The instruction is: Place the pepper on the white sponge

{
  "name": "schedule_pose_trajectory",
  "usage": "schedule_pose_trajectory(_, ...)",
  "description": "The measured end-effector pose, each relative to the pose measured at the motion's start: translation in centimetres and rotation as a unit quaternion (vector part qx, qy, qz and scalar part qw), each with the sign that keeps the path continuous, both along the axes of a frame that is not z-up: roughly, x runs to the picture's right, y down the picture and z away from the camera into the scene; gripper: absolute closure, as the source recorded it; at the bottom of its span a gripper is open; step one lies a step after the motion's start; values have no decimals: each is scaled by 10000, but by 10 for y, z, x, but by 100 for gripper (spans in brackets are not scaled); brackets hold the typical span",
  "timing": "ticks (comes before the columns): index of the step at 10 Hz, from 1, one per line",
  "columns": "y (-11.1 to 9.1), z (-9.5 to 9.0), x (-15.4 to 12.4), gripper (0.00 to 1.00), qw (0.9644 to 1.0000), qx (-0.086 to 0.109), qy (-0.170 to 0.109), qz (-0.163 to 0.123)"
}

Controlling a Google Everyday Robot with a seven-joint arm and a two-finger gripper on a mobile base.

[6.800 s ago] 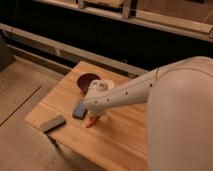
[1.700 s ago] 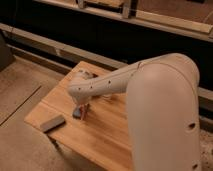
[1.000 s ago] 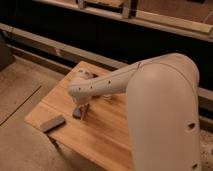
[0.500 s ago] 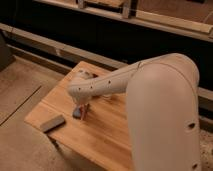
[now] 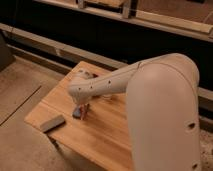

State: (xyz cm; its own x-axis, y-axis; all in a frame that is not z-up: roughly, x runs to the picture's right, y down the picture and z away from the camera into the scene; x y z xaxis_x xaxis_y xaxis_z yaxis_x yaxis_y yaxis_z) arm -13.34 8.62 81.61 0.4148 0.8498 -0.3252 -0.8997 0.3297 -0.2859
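The white sponge (image 5: 76, 112) is a small bluish-grey block on the wooden table (image 5: 115, 135), left of centre. The pepper (image 5: 84, 112), slim and orange-red, stands against the sponge's right side, pointing down from the arm's end. I cannot tell whether it rests on the sponge or just beside it. My gripper (image 5: 82, 105) is directly above both, mostly hidden under the white arm (image 5: 105, 85) that reaches in from the right.
A longer, flat grey block (image 5: 52, 123) lies near the table's front-left corner. A dark red bowl (image 5: 88, 75) peeks out behind the arm at the back. The arm's big white body (image 5: 165, 115) covers the table's right side. The floor (image 5: 20, 90) lies to the left.
Since the oldest frame the arm has swung left and back, and now covers most of the dark red bowl. Over the last 1.7 seconds nothing has visibly moved.
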Motion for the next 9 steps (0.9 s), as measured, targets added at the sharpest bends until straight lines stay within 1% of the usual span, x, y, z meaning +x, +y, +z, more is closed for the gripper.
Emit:
schedule_pose_trajectory(1, 0, 0, 0, 20, 10000, 0, 0, 0)
schedule_pose_trajectory(9, 0, 0, 0, 20, 10000, -4, 2, 0)
